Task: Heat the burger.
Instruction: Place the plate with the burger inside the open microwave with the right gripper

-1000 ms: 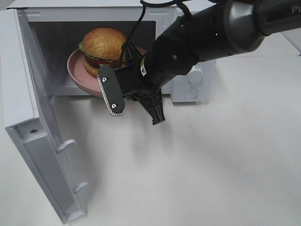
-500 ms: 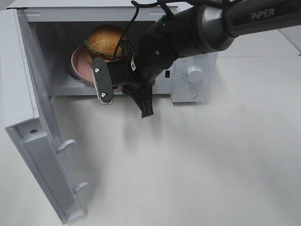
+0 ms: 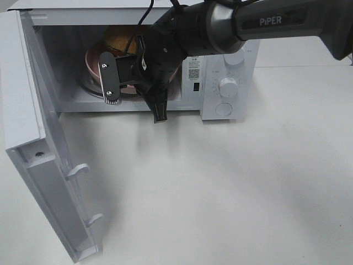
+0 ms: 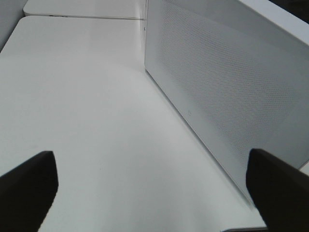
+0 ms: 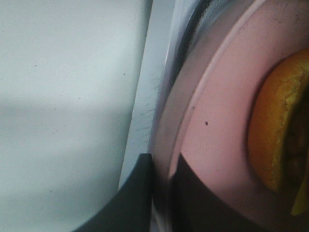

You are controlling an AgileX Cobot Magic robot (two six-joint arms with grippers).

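Here's the microwave (image 3: 242,66) at the back of the white surface (image 3: 248,193), and its door (image 3: 33,138) hangs wide open off the microwave's left edge, swung out toward the front. The burger (image 3: 122,36) is inside the microwave's cavity, deep in and toward the left half, sitting on the pink plate (image 3: 92,59). Only the golden bun crown shows from above, tucked just under the microwave's ceiling, dome side up. It's a round thing, so no end points anywhere, and its stack runs straight up from the plate. The right arm (image 3: 265,22) reaches in through the microwave's open front and covers the lower layers.

From the right wrist, the right gripper (image 5: 163,193) is clamped on the pink plate's rim, one finger outside the edge and one lying on the pink face, with the bun's lower edge close by.

The left gripper (image 4: 153,191) is outside the microwave, beside its perforated open door (image 4: 227,87), jaws spread wide apart with nothing between them but bare surface.

Two white knobs (image 3: 227,85) sit on the microwave's right-hand panel, one above the other
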